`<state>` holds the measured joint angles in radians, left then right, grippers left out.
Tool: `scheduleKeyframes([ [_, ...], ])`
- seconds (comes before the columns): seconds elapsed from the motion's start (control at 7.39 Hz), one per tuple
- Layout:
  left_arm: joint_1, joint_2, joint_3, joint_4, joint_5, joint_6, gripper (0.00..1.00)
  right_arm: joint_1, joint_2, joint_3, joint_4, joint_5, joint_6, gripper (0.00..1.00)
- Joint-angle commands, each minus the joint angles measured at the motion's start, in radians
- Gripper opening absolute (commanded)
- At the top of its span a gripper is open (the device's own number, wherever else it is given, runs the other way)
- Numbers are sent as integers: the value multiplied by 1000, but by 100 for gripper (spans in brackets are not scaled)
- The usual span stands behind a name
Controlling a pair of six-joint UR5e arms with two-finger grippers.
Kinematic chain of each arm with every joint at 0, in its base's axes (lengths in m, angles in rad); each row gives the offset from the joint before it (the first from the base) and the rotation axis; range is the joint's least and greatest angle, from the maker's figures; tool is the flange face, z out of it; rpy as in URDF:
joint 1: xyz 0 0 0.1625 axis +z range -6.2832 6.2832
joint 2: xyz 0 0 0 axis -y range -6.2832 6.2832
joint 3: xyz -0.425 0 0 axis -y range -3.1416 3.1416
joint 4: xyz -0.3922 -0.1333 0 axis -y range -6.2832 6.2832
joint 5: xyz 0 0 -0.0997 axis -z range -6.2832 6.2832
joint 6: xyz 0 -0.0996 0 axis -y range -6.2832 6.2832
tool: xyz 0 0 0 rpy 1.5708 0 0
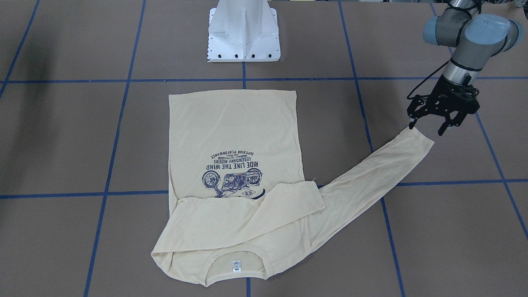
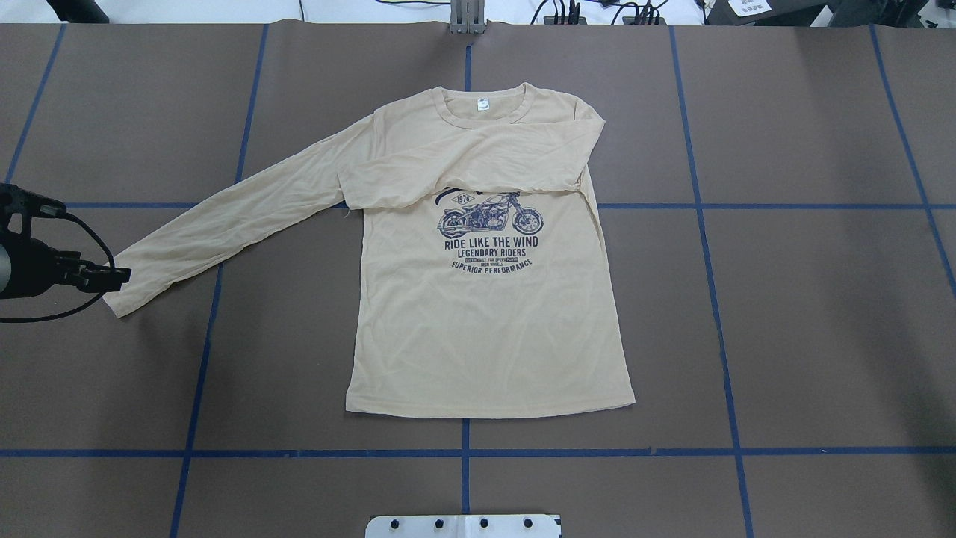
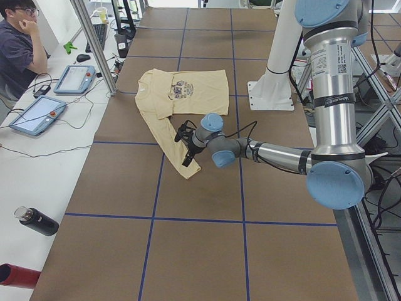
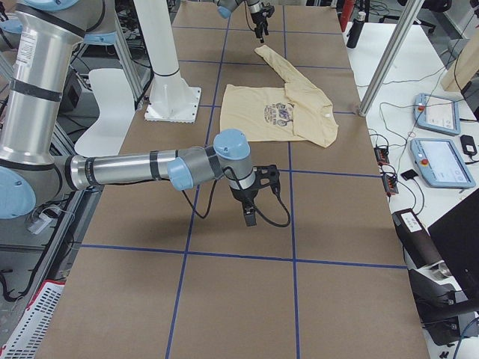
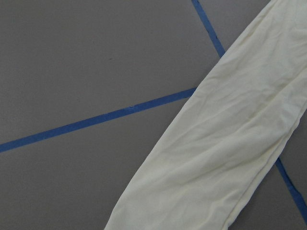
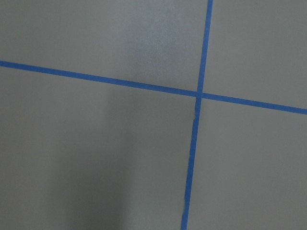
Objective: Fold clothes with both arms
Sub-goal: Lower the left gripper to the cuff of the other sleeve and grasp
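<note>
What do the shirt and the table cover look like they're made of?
Shirt: thin, soft, matte knit, likely cotton jersey; it lies limp with fine wrinkles. Table cover: matte brown paper or card, probably; flat and dull, marked with blue tape lines.

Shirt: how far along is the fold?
Done: one sleeve lies folded across the chest of the shirt. In hand: the left gripper, open, is at the cuff of the outstretched sleeve, not gripping yet. Left: fold that sleeve in, then the body. The right gripper hangs over bare table, away from the shirt.
</note>
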<state>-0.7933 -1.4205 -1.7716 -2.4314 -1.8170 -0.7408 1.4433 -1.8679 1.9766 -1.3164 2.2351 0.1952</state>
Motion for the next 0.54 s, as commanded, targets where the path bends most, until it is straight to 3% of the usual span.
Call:
scheduleKeyframes([
  [0.0,38,0,11,2,10,5,73,3,-2,-1,0,0,-5,100],
  [0.41,52,0,29,2,10,9,66,5,-2,-1,2,-2,-5,100],
])
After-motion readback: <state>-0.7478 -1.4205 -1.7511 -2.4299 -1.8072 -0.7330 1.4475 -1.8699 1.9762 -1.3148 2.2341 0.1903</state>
